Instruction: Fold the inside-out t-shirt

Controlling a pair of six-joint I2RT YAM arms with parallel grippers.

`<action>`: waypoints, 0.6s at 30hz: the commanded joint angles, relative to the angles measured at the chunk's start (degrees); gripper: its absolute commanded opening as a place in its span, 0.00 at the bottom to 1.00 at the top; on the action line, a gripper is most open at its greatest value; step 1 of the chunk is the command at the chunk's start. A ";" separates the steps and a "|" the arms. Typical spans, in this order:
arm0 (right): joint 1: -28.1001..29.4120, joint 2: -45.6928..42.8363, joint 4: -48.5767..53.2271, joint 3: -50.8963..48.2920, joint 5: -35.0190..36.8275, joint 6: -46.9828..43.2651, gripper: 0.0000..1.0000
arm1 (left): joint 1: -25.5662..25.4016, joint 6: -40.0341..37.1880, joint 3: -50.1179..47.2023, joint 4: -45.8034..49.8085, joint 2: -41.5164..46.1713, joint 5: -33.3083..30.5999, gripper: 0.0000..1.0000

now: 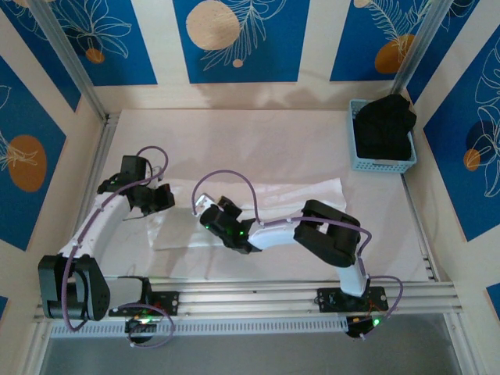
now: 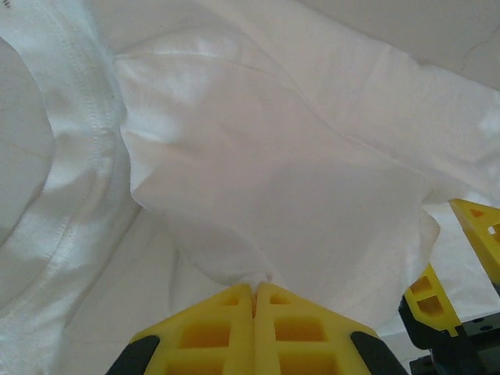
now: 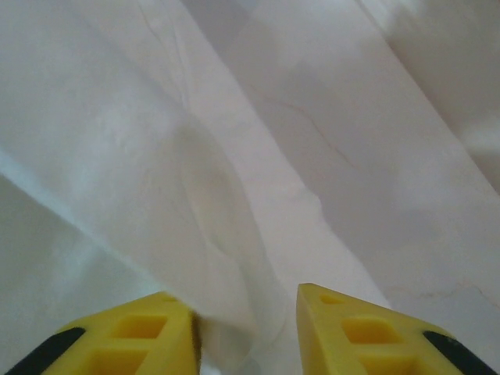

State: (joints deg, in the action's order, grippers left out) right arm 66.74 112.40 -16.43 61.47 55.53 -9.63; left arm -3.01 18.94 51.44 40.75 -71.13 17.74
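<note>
Two arms reach over a pale, whitish tabletop (image 1: pixel 258 141) boxed in by walls of cream and blue panels (image 1: pixel 234 39) printed with white leaf outlines and orange and tan discs. Metal posts (image 1: pixel 70 55) slant up at the far corners. A light blue slatted basket (image 1: pixel 383 166) sits at the far right corner of the surface and holds a heap of black garment (image 1: pixel 384 125). Silver rails (image 1: pixel 273 293) run along the near edge, well nearer the camera than the basket. The inside-out t-shirt (image 1: pixel 266 195) lies flat and wrinkled, left of the basket and nearer than it, as a broad white band whose right end stops just short of the basket's near left corner. White on white, it barely stands out from the surface. Farthest left of the basket, the left tool (image 2: pixel 254 287) has its yellow fingers pressed together on a pinch of the thin cloth, with a stitched hem curving past beside it. Between that tool and the basket, the right tool (image 3: pixel 246 301) is down on the shirt with its jaws a narrow way apart. A soft ridge of cloth rises in the gap, and I cannot tell whether the jaws squeeze it.
</note>
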 commanded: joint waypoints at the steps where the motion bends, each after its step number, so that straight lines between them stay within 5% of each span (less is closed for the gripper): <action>1: -0.21 -2.31 3.80 -0.38 -0.04 3.88 0.25 | 0.79 -1.24 0.86 0.02 0.03 -0.74 0.00; 14: 0.31 -5.82 7.90 -3.27 -10.54 4.44 0.00 | 0.65 -1.10 -1.15 1.47 0.12 -1.57 0.00; 18: 0.41 -6.61 10.28 -3.46 -12.46 4.18 0.00 | 0.63 -1.01 -2.39 2.71 0.65 -2.24 0.01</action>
State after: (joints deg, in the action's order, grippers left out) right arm 66.74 107.81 -8.21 58.74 45.87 -5.96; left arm -3.01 18.94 50.35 41.32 -71.11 16.67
